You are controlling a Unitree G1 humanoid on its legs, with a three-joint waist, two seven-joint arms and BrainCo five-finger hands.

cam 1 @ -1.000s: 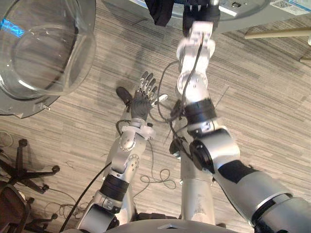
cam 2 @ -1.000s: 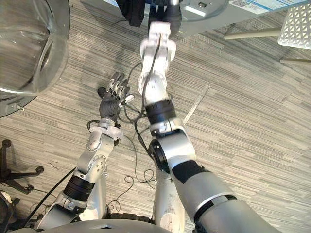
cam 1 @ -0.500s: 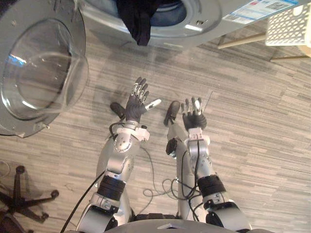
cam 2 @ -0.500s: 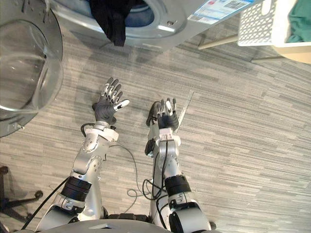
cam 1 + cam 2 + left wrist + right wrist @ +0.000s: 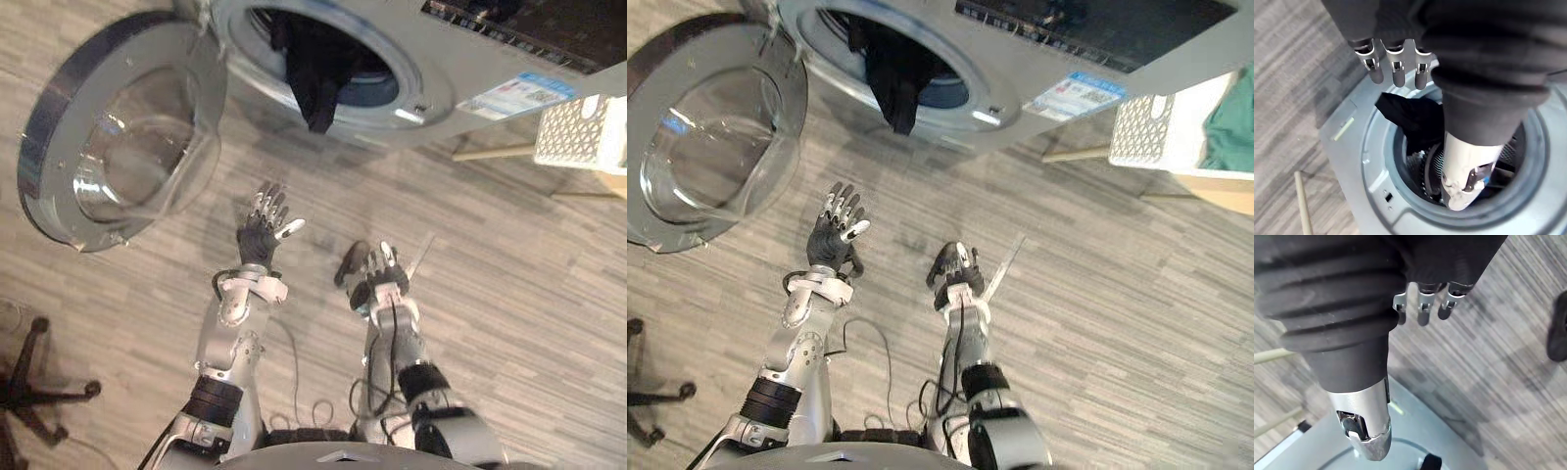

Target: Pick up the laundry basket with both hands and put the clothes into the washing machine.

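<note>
A: Laundry basket (image 5: 1156, 132), where is it seen?
B: Beside the washing machine (image 5: 1048, 59), untouched.
A: What is grasped?
B: Nothing: left hand (image 5: 833, 235) and right hand (image 5: 955, 276) are held open above the floor (image 5: 1107, 304).

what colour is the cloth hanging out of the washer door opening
The garment is black; it shows best in the left wrist view.

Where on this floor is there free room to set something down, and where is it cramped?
Widest bare floor lies right of the right hand, short of the laundry basket. A narrower strip runs between the hands and the washing machine. Cramped: the drum mouth, where a dark garment hangs out, and beyond the left hand, under the open door.
</note>
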